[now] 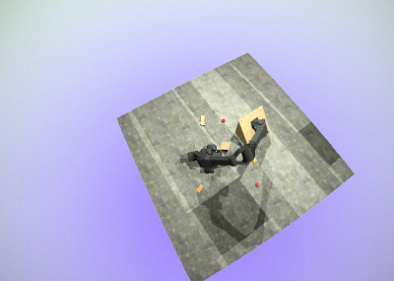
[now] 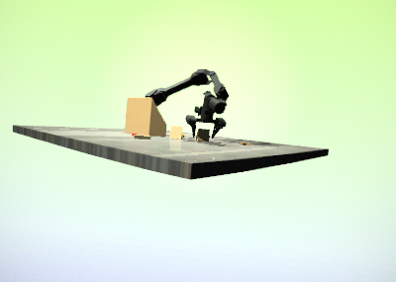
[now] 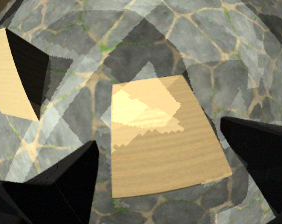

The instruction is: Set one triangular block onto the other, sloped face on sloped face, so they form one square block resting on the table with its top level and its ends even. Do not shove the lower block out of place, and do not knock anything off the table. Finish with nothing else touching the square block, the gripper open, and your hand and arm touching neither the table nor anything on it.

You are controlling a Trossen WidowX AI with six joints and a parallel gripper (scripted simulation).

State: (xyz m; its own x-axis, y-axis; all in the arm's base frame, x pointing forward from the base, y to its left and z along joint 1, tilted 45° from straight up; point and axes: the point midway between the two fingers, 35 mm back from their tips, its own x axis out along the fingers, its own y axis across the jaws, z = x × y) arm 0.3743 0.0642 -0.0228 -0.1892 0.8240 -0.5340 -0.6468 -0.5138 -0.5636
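Triangular block [image 3: 161, 139] between the wide, empty hand's [image 3: 158, 183] fingers (second block [image 3: 11, 76] just beside).

Table [image 1: 163, 133]: mottled grey stone pattern crossed by paler and darker straight bands, flecked with small orange-tan marks, with a dark striped edge seen in the exterior view. Triangular block [image 3: 166, 137] and second triangular block [image 3: 11, 72]: pale tan, faintly lined, lit cream on the slopes and shaded near-black on one side; the large box [image 1: 247, 124] is the same tan. Arm [image 2: 180, 86] and gripper [image 2: 205, 130]: black throughout; two small balls [image 1: 223, 119] are red.
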